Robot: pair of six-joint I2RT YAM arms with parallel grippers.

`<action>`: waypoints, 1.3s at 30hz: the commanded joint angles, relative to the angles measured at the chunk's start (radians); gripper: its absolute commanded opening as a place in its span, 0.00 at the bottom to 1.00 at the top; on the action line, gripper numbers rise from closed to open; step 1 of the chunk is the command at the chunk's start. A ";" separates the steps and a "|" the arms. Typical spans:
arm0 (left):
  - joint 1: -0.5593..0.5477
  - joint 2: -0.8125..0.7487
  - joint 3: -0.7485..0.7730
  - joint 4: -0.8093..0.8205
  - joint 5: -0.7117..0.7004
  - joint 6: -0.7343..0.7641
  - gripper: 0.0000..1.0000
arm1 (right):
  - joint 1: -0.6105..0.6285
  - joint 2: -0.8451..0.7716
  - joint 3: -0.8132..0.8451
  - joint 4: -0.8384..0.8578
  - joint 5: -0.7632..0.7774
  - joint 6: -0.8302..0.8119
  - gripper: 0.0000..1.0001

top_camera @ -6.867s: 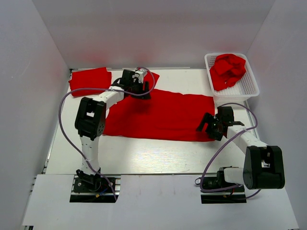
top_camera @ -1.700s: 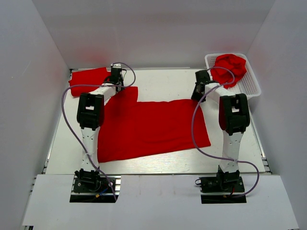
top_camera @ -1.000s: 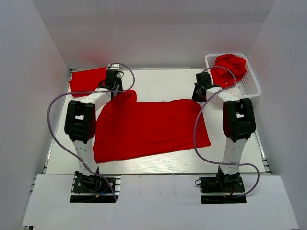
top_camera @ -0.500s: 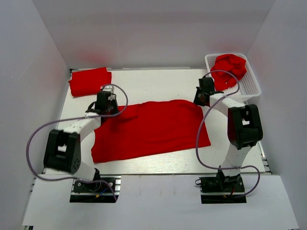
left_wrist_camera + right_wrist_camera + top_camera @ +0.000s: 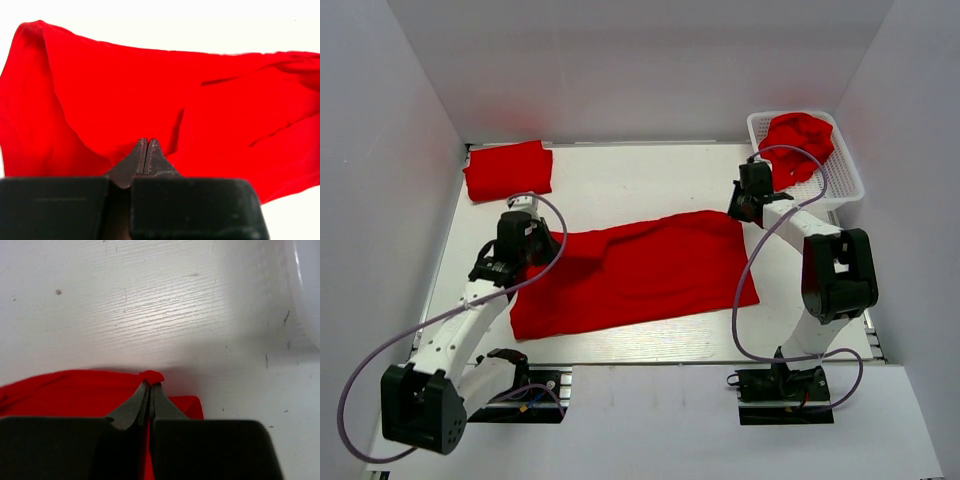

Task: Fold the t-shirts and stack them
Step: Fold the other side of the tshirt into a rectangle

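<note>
A red t-shirt (image 5: 640,272) lies spread across the middle of the table, its far edge rumpled and lifted. My left gripper (image 5: 542,243) is shut on its far left corner; in the left wrist view the jaws (image 5: 145,143) are pressed together with the cloth (image 5: 125,85) draping ahead of them. My right gripper (image 5: 742,208) is shut on the far right corner, pinching a small nub of the cloth (image 5: 65,390) at the fingertips (image 5: 150,383). A folded t-shirt (image 5: 507,170) rests at the back left. Another crumpled t-shirt (image 5: 798,137) fills the basket.
A white mesh basket (image 5: 842,178) stands at the back right, close behind my right arm. White walls close in the table on the left, right and back. Purple cables loop off both arms over the table.
My left gripper has come toward the near side and left, dragging the shirt's far left corner with it, so the far edge slopes and rumples. The right gripper has shifted toward the back.
</note>
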 commanded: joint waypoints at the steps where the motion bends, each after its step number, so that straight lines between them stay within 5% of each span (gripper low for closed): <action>1: -0.004 -0.074 -0.014 -0.135 -0.039 -0.064 0.00 | -0.004 -0.053 -0.015 0.018 0.030 -0.016 0.00; 18: 0.006 -0.238 -0.044 -0.488 -0.114 -0.234 0.00 | -0.011 -0.117 -0.037 -0.051 0.006 0.010 0.00; 37: 0.006 -0.200 -0.055 -0.543 -0.140 -0.279 0.00 | -0.009 -0.185 -0.161 -0.093 0.110 0.062 0.00; 38: 0.006 -0.200 -0.046 -0.554 -0.126 -0.288 0.00 | -0.012 -0.189 -0.170 -0.093 0.130 0.069 0.09; 39: 0.006 -0.185 -0.035 -0.567 -0.126 -0.288 0.11 | -0.009 -0.189 -0.190 -0.099 0.147 0.101 0.24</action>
